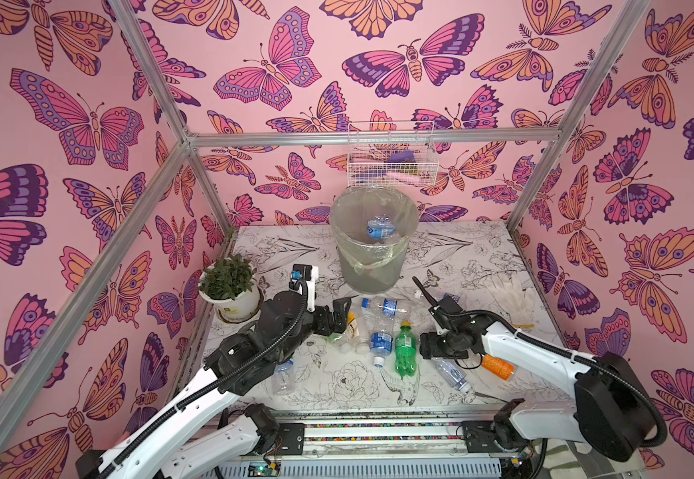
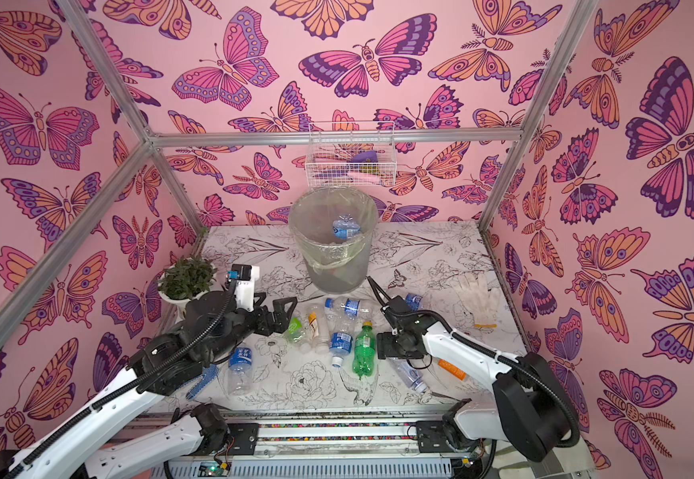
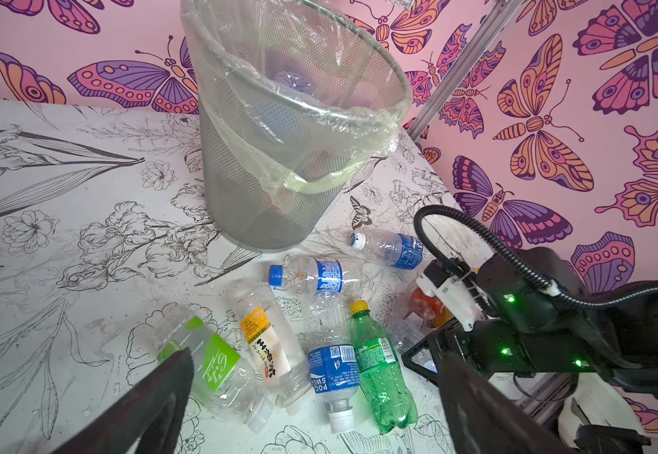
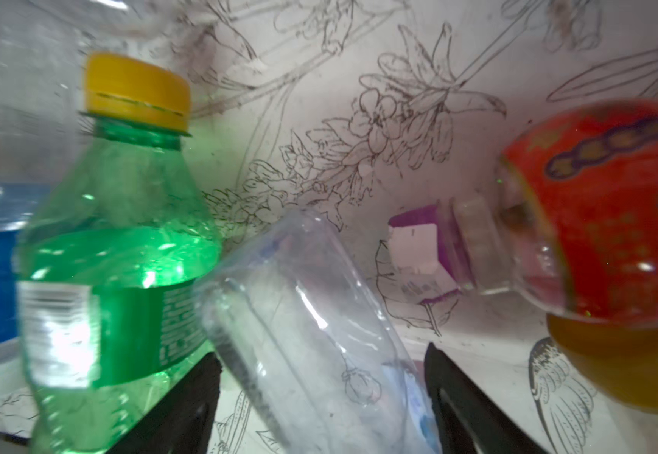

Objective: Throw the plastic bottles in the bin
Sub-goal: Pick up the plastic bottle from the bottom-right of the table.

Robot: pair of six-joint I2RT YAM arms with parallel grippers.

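The bin stands at the table's back middle with a blue-labelled bottle inside. Several plastic bottles lie in front of it: a green one with a yellow cap, a blue-labelled one, a yellow-labelled one and a green-labelled clear one. My left gripper hovers open above this cluster, holding nothing. My right gripper is low on the table, open, its fingers either side of a clear bottle with gaps showing. An orange-labelled bottle lies beside it.
A potted plant stands at the left edge near my left arm. White gloves lie at the right. A wire basket hangs on the back wall above the bin. Another bottle and a blue glove lie under my left arm.
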